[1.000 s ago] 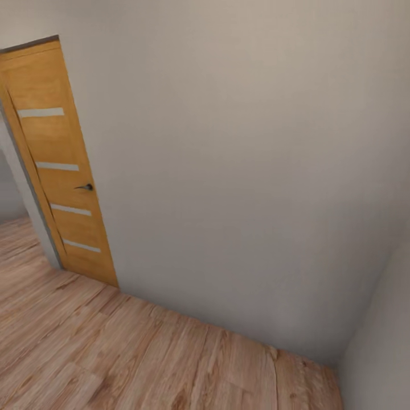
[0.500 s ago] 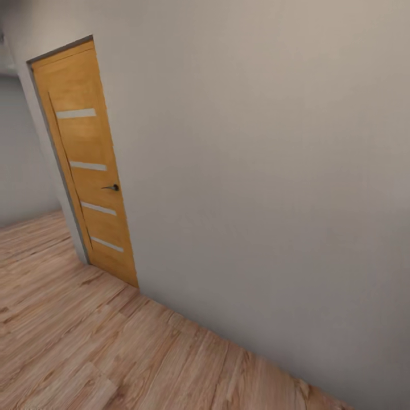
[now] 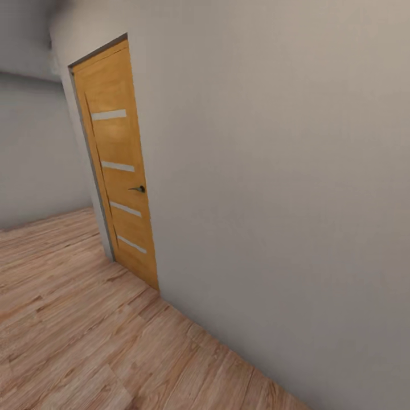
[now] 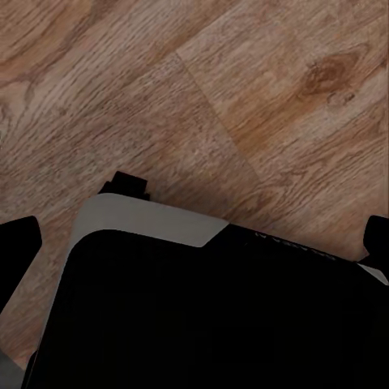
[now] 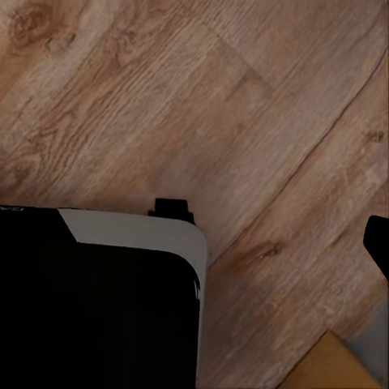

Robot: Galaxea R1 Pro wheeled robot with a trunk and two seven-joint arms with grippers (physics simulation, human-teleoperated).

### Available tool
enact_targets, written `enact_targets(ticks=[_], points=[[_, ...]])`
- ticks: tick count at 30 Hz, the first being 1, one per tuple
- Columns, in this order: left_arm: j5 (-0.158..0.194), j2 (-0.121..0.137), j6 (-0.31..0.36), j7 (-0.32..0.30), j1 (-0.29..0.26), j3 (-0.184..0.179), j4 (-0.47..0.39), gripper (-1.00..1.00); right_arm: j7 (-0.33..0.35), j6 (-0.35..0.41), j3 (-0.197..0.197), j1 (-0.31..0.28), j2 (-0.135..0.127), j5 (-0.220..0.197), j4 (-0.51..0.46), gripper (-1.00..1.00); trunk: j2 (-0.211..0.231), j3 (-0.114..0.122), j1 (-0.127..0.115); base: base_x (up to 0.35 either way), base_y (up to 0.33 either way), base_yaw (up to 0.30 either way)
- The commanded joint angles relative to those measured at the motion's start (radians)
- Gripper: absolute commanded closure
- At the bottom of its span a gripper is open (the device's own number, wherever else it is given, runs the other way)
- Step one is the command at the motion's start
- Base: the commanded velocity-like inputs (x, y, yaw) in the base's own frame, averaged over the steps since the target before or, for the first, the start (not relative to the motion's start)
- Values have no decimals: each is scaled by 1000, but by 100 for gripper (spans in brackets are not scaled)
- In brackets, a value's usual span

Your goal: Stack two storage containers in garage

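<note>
The two storage containers and the garage are out of view. My left gripper is open, its dark fingertips at the two sides of the left wrist view, with nothing between them. It hangs over light wood planks and my own black and grey base. My right gripper is open too, with one fingertip at the picture's edge and nothing held.
A closed orange wooden door with pale horizontal strips and a dark handle stands in a plain grey-white wall. Light wood plank flooring runs along it and past the wall's corner on the left. My base sits on these planks.
The whole head view has swung: the door now sits further right in the picture and more of the side passage shows at the left. That is the camera turning.
</note>
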Motion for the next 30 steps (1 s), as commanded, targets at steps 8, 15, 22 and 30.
enact_targets(ticks=[8,15,22,30], points=[[0,0,-4,-1,-1,7,1,-100,-2,-7,7,-1,-1,-5,3,-100,-1,2,1,292,0,290],[1,0,-4,-1,-1,7,1,-100,-2,-7,7,-1,-1,-7,3,-100,-1,5,1,73,0,290],[2,0,-4,-1,-1,7,1,-100,-2,-7,6,-1,-1,-8,3,-100,-1,8,1,3,0,290],[3,1,-4,-1,-1,8,1,-100,-2,-7,6,-1,-2,-7,3,-100,-1,10,1,0,0,290]])
